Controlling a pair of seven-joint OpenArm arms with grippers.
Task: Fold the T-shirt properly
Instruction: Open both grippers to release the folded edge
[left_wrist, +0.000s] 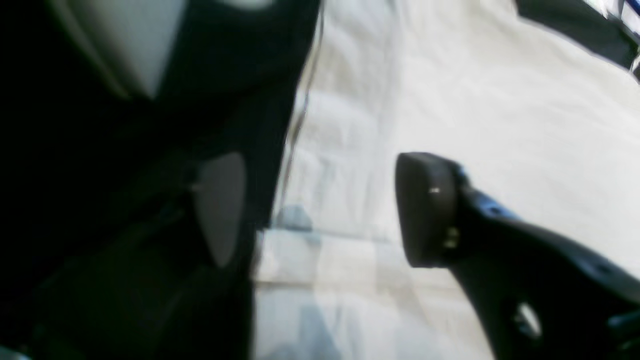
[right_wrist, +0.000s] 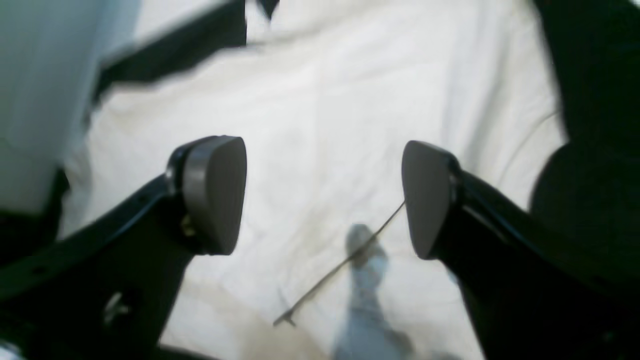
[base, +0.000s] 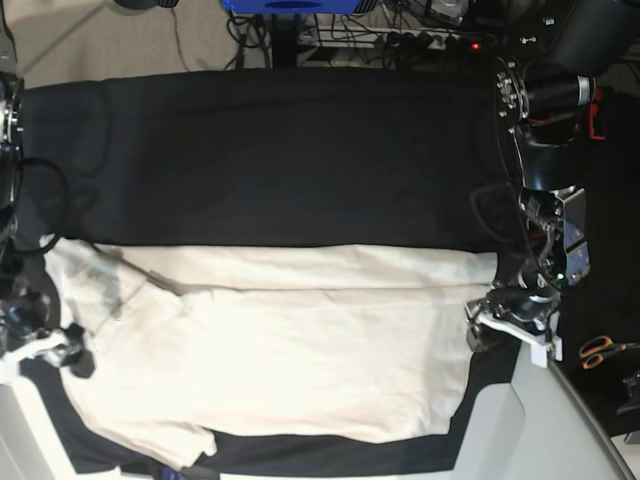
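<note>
T-shirt (base: 290, 350) lay on the black table cloth (base: 270, 160) with one lengthwise fold made, further folds remaining; left gripper (left_wrist: 320, 210) and right gripper (right_wrist: 324, 195) stood open, empty.

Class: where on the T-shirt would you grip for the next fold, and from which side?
Probably pinch the T-shirt at its two short side edges, each arm coming in from its own side: it lies flat and long across the table, and both sets of jaws already stand open there.
</note>
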